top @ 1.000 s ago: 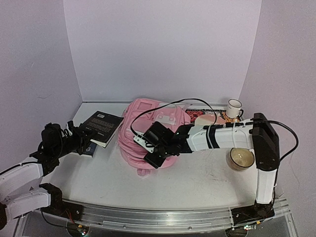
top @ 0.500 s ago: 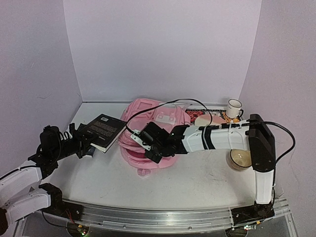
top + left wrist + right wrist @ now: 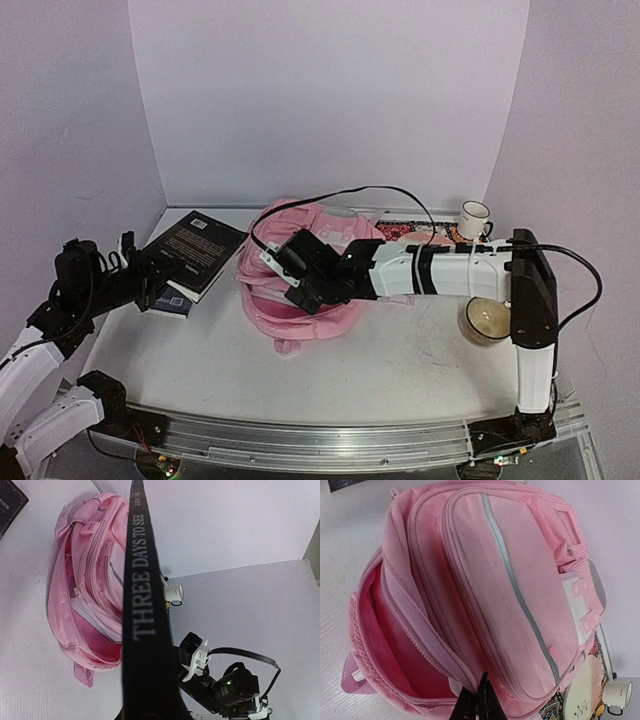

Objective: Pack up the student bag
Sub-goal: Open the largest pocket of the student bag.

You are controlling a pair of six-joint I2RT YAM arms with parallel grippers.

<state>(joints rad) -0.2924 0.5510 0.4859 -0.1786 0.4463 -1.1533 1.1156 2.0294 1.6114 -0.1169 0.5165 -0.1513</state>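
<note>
The student bag (image 3: 318, 300) is a pink backpack lying in the middle of the table, its main compartment unzipped and showing a darker pink inside (image 3: 385, 640). My right gripper (image 3: 300, 283) reaches across it from the right. Its fingers (image 3: 481, 702) are shut on the fabric edge of the bag's opening beside the zip. My left gripper (image 3: 148, 278) is shut on a black book (image 3: 196, 250) held off the table to the left of the bag. In the left wrist view the book's spine (image 3: 142, 605) reads "THREE DAYS TO SEE" and hides the jaws.
A second dark book (image 3: 172, 303) lies under the held one at the left. A white mug (image 3: 474, 217) stands at the back right by a pale plate (image 3: 586, 692) on a patterned mat (image 3: 400, 228). A tan bowl (image 3: 488, 321) sits by the right arm's base.
My right gripper has shut on the bag's opening edge and shifted left. My left arm has drawn back to the left with the black book in its grip.
</note>
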